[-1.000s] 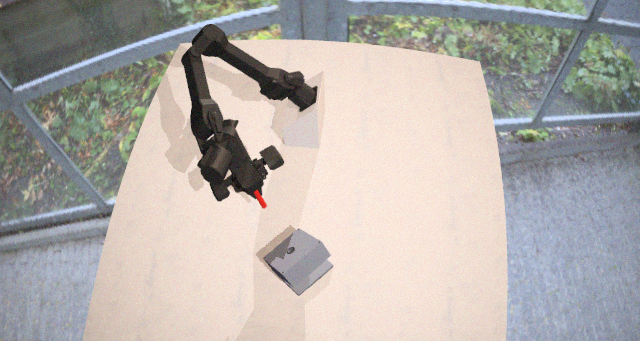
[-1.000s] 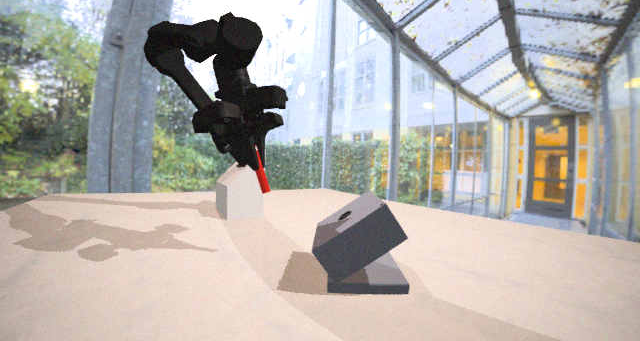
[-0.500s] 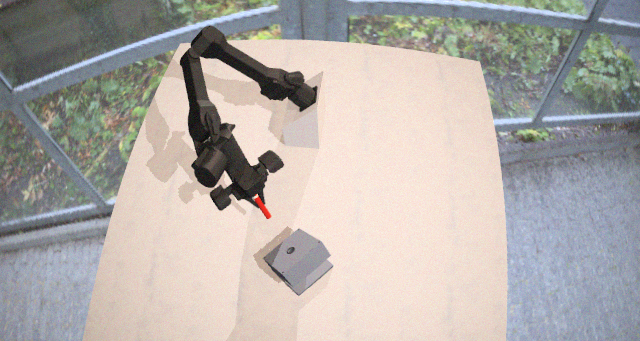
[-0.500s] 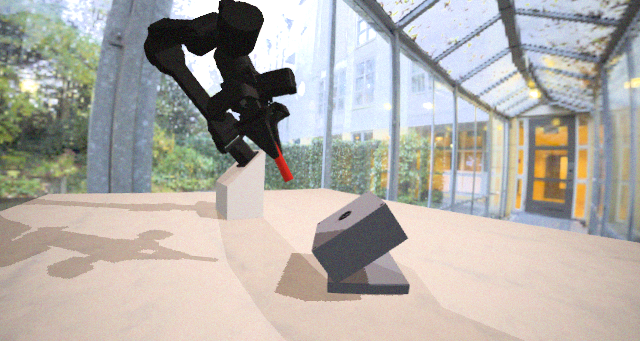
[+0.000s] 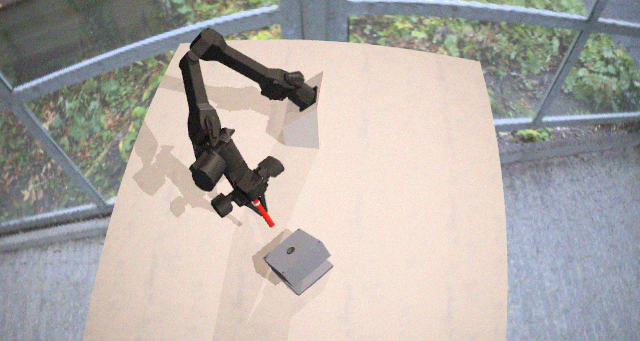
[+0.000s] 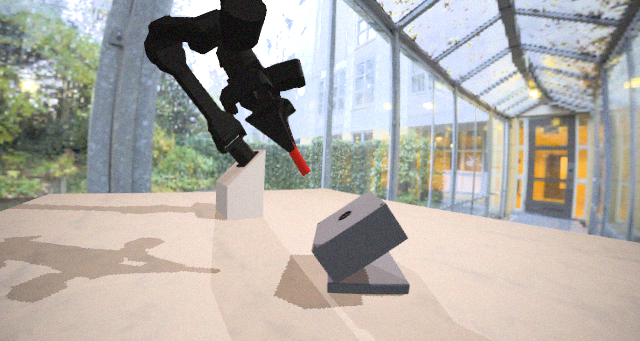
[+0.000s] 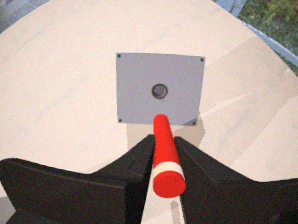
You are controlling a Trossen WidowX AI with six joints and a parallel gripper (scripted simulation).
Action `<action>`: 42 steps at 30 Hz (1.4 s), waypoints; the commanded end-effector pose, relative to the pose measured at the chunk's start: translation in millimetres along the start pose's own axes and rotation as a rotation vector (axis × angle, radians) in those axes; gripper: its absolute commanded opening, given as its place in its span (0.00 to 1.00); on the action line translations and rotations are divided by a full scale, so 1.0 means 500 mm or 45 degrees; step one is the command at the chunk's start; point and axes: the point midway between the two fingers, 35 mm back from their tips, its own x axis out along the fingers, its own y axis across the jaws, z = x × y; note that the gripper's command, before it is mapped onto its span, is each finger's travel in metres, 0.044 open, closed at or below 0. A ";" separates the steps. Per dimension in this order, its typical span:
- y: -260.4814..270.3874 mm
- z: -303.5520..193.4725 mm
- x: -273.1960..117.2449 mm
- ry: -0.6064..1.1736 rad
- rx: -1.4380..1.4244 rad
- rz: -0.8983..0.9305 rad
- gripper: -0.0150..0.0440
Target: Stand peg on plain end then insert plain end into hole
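Note:
The red peg (image 5: 266,216) (image 6: 301,162) (image 7: 165,142) is held in the air, tilted, its plain end pointing down and toward the panel. Its white band is at the gripper end, nearest the wrist camera. My gripper (image 5: 261,207) (image 6: 292,150) (image 7: 163,141) is shut on the peg, above the table. The grey sloped panel (image 5: 305,253) (image 6: 357,241) (image 7: 137,75) stands on its base beyond the peg's plain end, not touching it. Its hole (image 5: 290,250) (image 6: 345,215) (image 7: 159,91) shows empty, and in the wrist view it lies just above the peg's plain end.
The light wedge-shaped mount (image 5: 304,130) (image 6: 247,193) of the arm stands at the back of the table (image 5: 400,181) (image 6: 165,301) (image 7: 60,100). The panel's flat base plate (image 6: 370,287) rests on the table under the tilted block. Shadows of the arm and panel fall across the table.

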 end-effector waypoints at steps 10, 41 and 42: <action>0.000 0.012 0.047 -0.018 -0.027 0.013 0.25; -0.003 0.023 0.113 -0.050 -0.041 0.011 0.25; -0.003 0.023 0.116 -0.051 -0.041 0.011 0.25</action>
